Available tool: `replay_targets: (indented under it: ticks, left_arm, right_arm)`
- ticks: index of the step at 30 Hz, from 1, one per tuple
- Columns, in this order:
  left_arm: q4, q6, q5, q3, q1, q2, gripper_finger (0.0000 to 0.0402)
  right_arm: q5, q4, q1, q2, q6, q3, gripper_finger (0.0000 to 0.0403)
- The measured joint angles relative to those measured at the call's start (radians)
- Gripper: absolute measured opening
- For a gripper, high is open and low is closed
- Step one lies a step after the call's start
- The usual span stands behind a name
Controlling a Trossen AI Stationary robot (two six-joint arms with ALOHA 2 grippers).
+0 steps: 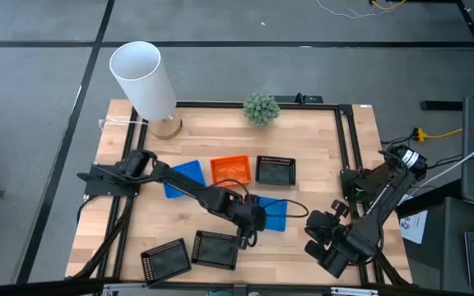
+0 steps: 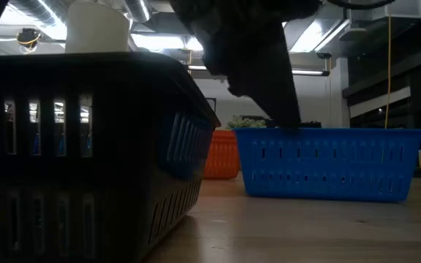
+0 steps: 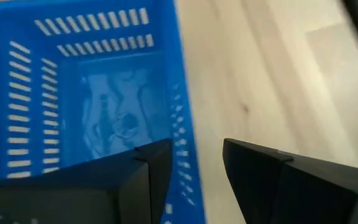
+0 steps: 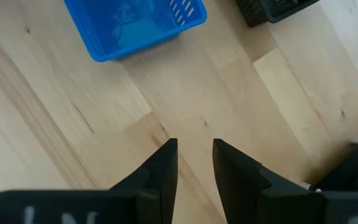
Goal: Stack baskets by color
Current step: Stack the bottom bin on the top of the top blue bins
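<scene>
A blue basket (image 1: 275,213) sits on the bench (image 1: 303,148), directly under the left end effector (image 1: 248,224), whose fingers (image 3: 157,168) stand apart astride the basket's side wall, one inside and one outside, holding nothing. Just behind that end effector lie a second blue basket (image 1: 185,177), an orange basket (image 1: 231,168) and a black basket (image 1: 275,169) in a row. Nearer the front edge, beside the end effector, rest two more black baskets (image 1: 216,249), (image 1: 165,259). The right end effector (image 1: 329,244) hovers over bare wood off to the far side of the first blue basket, well apart from it, its fingers slightly parted and empty. A white cylinder (image 1: 142,78) and a small green plant (image 1: 261,108) stand at the back
</scene>
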State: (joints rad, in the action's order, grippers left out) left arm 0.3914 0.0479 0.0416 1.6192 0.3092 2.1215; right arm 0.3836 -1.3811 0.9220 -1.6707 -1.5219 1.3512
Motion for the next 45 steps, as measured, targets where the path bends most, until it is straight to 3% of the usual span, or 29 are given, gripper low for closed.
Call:
replay_targets:
  ticks: [5,21,24,29,35,45]
  left_arm:
    - [0.014,0.002,0.053,0.000,-0.002,0.002,0.0133]
    - [0.033,0.043,0.052,-0.001,0.006,0.055,0.0126]
    - [0.039,0.050,0.053,-0.001,0.001,0.054,0.0099]
    - [0.045,0.059,0.020,-0.001,0.003,0.054,0.0012]
    - [0.047,0.083,0.004,0.000,0.028,0.024,0.0001]
    - [0.231,0.082,0.216,0.000,0.054,-0.131,0.0000]
  right_arm:
    - [0.000,0.001,0.001,0.000,0.000,0.000,0.0100]
    - [-0.002,0.002,0.001,0.000,0.004,0.000,0.0100]
    - [-0.003,0.002,0.001,0.000,0.004,0.000,0.0100]
    - [-0.003,0.002,0.002,0.000,0.004,0.000,0.0100]
    - [-0.003,0.001,0.002,0.000,0.004,0.000,0.0100]
    - [-0.002,0.001,0.002,0.000,0.007,0.000,0.0100]
